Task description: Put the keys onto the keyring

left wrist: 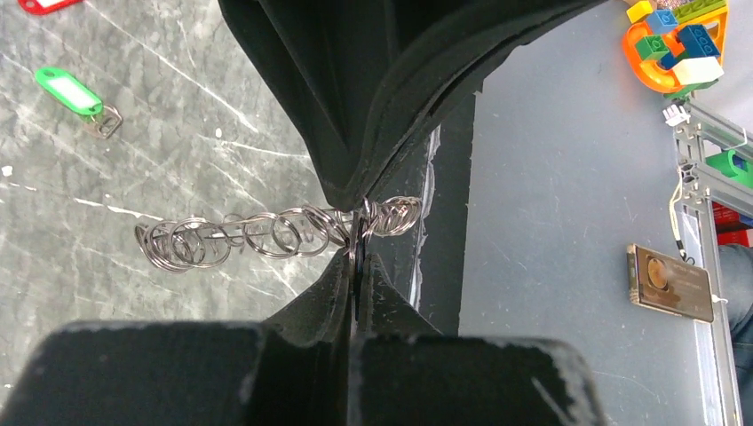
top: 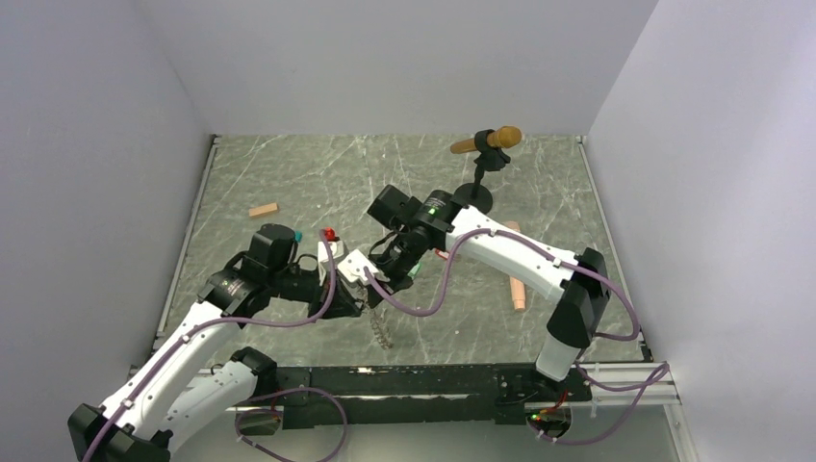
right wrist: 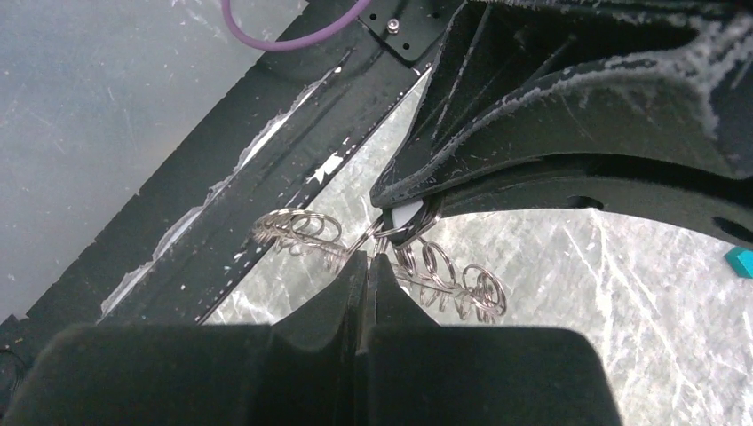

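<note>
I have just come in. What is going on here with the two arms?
Both arms are working on the keyring, a string of silvery wire rings. The left gripper and the right gripper are each shut on it, close together near the front of the table. I can see no key on it yet. A green-tagged key and a red-tagged key lie loose on the table.

Red key tag (left wrist: 49, 4) cut off by top edge; keyring (left wrist: 182, 246) partly hidden behind left end effector (left wrist: 355, 232).
</note>
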{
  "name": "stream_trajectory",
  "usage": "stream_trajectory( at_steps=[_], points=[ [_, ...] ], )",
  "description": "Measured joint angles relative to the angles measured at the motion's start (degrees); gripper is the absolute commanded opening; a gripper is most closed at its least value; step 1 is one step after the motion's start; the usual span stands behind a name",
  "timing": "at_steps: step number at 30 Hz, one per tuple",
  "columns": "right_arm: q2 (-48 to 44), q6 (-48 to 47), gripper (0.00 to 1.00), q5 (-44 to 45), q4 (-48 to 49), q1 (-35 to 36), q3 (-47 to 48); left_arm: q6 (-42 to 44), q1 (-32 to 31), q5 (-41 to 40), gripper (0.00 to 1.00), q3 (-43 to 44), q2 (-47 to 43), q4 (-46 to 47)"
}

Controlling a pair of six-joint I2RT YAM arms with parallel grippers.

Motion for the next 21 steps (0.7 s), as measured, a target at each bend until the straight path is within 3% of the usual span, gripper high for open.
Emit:
stream_trajectory(
  at_steps=[21],
  points=[
    [-0.2, -3.7, 0.0, 0.9, 2.9, 2.4, -0.8, 10.4, -0.3, -8.6, 0.0, 7.0, -0.3, -15.6]
  ],
)
